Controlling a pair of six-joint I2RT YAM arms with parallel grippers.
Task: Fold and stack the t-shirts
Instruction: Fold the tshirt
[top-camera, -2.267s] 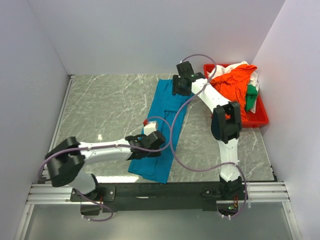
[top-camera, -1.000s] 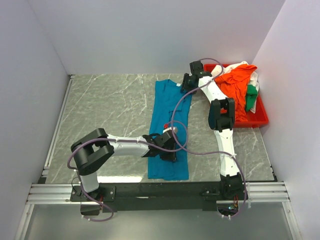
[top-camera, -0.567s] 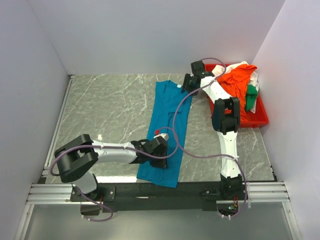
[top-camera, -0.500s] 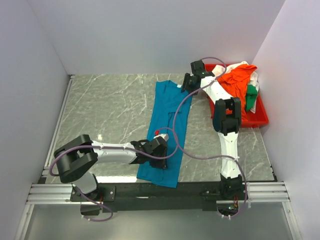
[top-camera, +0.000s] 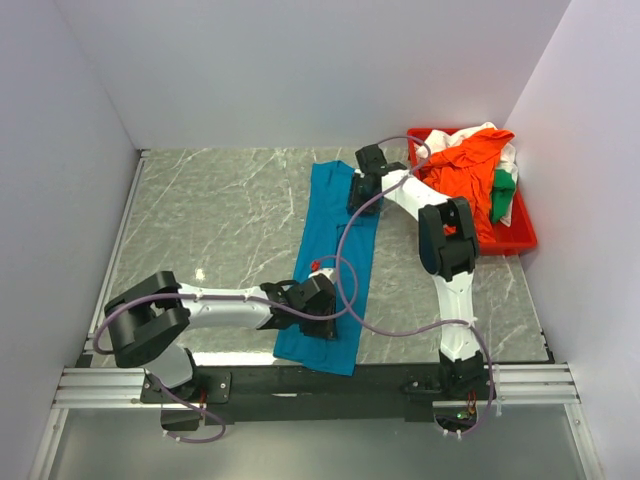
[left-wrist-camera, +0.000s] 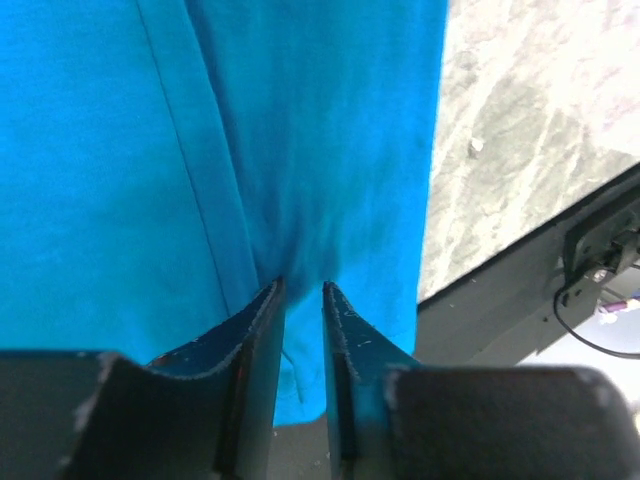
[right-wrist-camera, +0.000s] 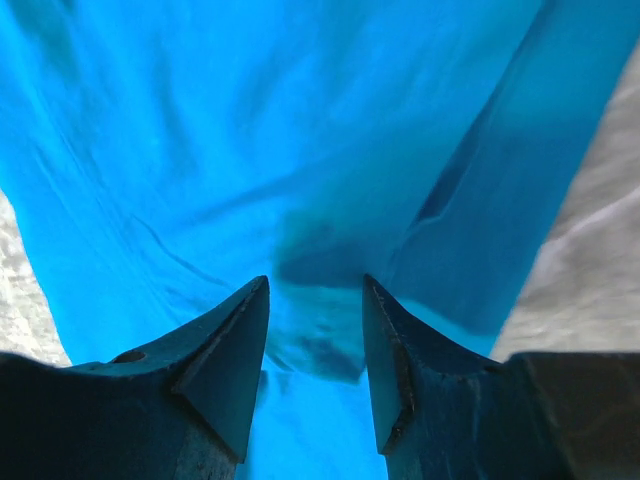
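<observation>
A teal-blue t-shirt (top-camera: 335, 225) lies folded into a long narrow strip running from the back of the table toward the front edge. My left gripper (top-camera: 322, 305) rests on its near end. In the left wrist view its jaws (left-wrist-camera: 302, 285) stand close together, with the teal cloth (left-wrist-camera: 320, 120) lying flat beneath the tips. My right gripper (top-camera: 360, 190) sits over the far end. It is open (right-wrist-camera: 315, 280), tips down on the teal cloth (right-wrist-camera: 300, 120), with nothing held. Orange (top-camera: 465, 160), white (top-camera: 487, 130) and green (top-camera: 503, 195) t-shirts lie heaped in the tray.
The red tray (top-camera: 515, 240) stands at the back right against the wall. Grey marble tabletop (top-camera: 220, 220) stretches to the left of the shirt. The black front rail (top-camera: 330, 380) runs just below the shirt's near hem. Purple cables loop over the shirt.
Over the last second my left gripper dragged the shirt's near end leftward, then stayed put. My right gripper has come down onto the cloth.
</observation>
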